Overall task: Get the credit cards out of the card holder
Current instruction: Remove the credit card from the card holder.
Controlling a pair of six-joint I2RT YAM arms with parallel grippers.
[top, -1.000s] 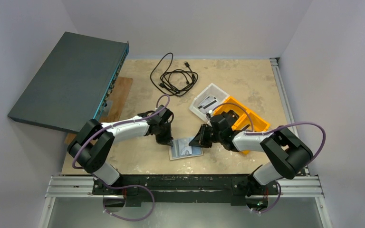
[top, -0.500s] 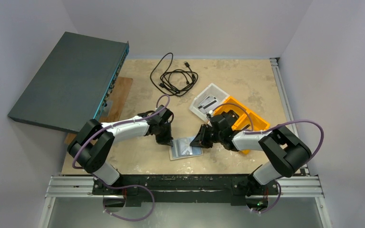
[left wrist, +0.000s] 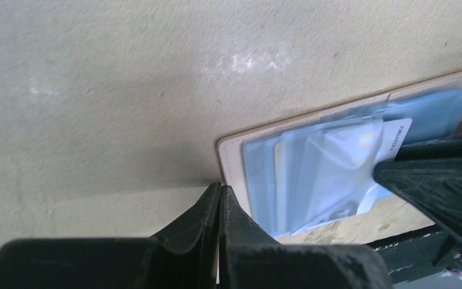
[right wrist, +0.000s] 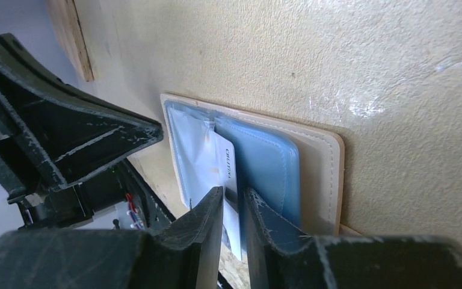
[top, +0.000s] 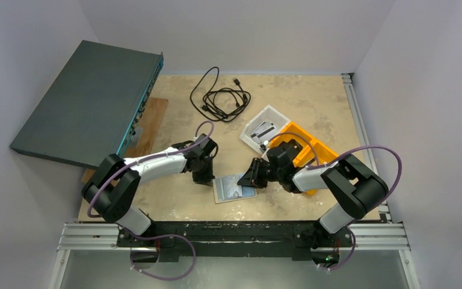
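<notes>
The card holder [top: 234, 188] lies open and flat on the table near the front edge, its blue-grey inside up within a cream rim [right wrist: 320, 162]. A white card [right wrist: 227, 167] sticks partly out of its clear pocket [left wrist: 328, 162]. My left gripper [left wrist: 221, 188] is shut, its tip set down at the holder's left edge [top: 209, 179]. My right gripper [right wrist: 233, 194] hovers at the holder's right side [top: 249, 179]. Its jaws stand a narrow gap apart over the white card's end, and the card shows through that gap.
A white tray [top: 265, 129] and an orange bin [top: 314, 152] sit behind my right arm. A coiled black cable [top: 219, 96] lies at the back. A dark-grey flat box [top: 90, 102] leans at the left over a wooden board [top: 151, 123].
My right gripper's jaws have parted from shut to a narrow gap. My left gripper has shifted slightly left and stays shut. The card holder has barely moved.
</notes>
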